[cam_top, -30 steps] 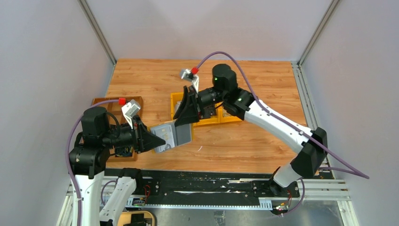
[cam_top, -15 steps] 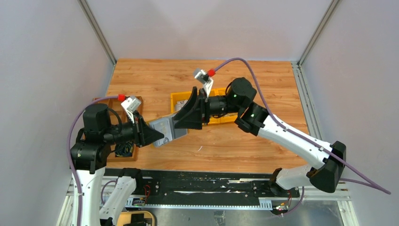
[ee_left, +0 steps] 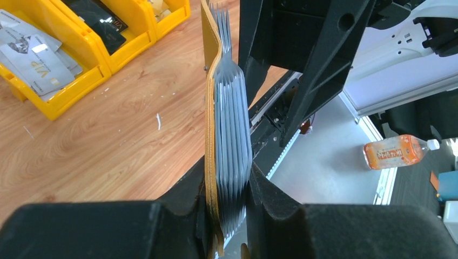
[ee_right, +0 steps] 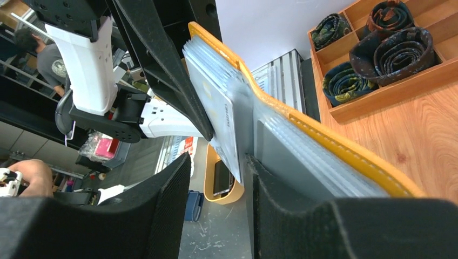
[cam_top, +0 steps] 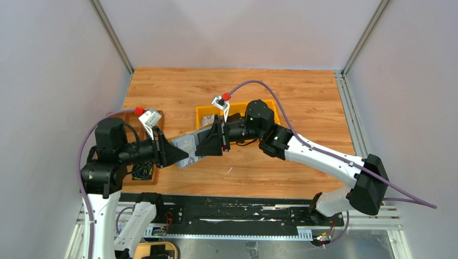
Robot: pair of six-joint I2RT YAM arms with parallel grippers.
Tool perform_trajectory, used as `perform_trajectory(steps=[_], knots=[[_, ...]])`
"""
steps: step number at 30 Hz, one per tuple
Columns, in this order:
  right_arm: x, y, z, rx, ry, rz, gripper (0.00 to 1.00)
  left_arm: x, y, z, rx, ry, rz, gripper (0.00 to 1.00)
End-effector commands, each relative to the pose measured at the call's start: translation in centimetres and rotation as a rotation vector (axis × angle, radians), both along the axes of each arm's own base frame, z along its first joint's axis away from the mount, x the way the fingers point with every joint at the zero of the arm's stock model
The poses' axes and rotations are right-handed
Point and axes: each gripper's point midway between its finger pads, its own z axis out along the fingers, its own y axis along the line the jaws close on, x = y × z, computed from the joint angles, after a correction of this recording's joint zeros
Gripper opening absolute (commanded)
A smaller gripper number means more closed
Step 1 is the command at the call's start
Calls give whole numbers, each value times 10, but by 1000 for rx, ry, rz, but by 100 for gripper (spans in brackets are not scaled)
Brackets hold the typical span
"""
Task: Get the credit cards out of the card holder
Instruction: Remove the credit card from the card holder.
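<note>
Left pincer (ee_left: 227, 174) clamps one card holder (ee_left: 209, 97); right pincer (ee_right: 217, 162) straddles part of the same holder (ee_right: 216, 102).

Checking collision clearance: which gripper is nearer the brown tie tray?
Left. The left gripper sits just beside the brown tray; the right gripper is farther away, across the card holder.

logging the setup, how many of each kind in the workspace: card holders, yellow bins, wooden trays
card holder: 1
yellow bins: 3, going by the left wrist view
wooden tray: 1
total: 5
</note>
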Motion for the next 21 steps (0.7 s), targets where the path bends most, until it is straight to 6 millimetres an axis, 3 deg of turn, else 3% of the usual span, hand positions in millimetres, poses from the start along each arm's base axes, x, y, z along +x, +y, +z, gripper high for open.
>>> perform_trajectory(steps=[1,7,14,17,21], knots=[[4,9,6,30,17,-1,43,-14,-7,22,-55,-65,-59,2],[4,16,10,69,64,24,30,-23,-11,21,-84,-47,-104,11],[-2,16,13,124,98,58,16,-38,-17,19,-133,-15,-190,36],[-12,10,15,172,118,117,10,-43,-20,22,-165,20,-227,54],[-23,1,28,258,142,194,2,-46,-21,26,-187,43,-257,61]])
